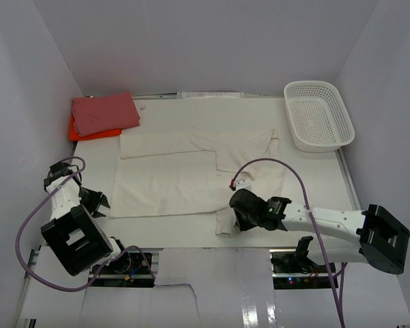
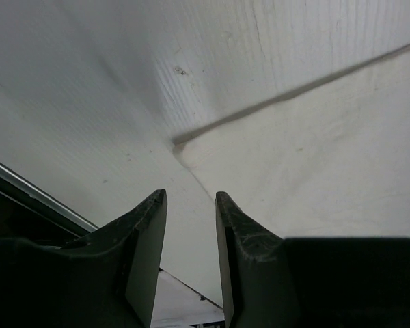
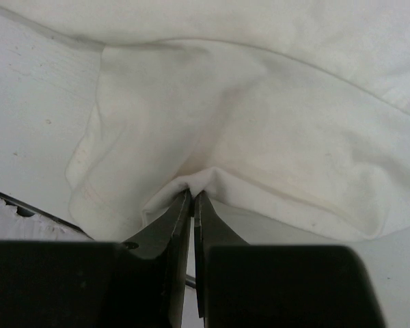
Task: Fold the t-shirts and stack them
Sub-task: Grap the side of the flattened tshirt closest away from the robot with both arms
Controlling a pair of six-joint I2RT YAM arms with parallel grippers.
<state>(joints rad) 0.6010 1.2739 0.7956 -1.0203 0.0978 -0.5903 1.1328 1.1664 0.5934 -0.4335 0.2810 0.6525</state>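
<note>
Right wrist view is showing the right tool (image 3: 193, 193) clenched on a small fold of the cream t-shirt (image 3: 260, 123), its two fingers pressing together with the cloth pinched at their tips. Just ahead of those tips the cream cloth is bunching into soft wrinkles and spreading away. To this tool's left, a rounded edge of the shirt is lying on the bare table (image 3: 34, 102). Seen from the top external camera, this tool is gripping the shirt at its near right corner, low over the table.

On the other side, the left tool (image 2: 190, 195) is standing released, with a clear gap between its fingers and nothing between them. It is hanging low over the table. Just ahead of it and to its right, the near left corner of the cream t-shirt is lying flat, apart from the fingertips.

Beyond both tools, the cream t-shirt is lying spread across the middle of the table. Its body is resting mostly flat, and a band of cloth is running across its far side.

Farther off, well beyond the left tool at the far left of the table, the pink-red t-shirt (image 1: 104, 111) is lying folded on top of the orange t-shirt (image 1: 75, 131), which is peeking out along the left and near edges. Well beyond the right tool, at the far right, a white mesh basket (image 1: 313, 84) is sitting near the cream cloth's far right end.
</note>
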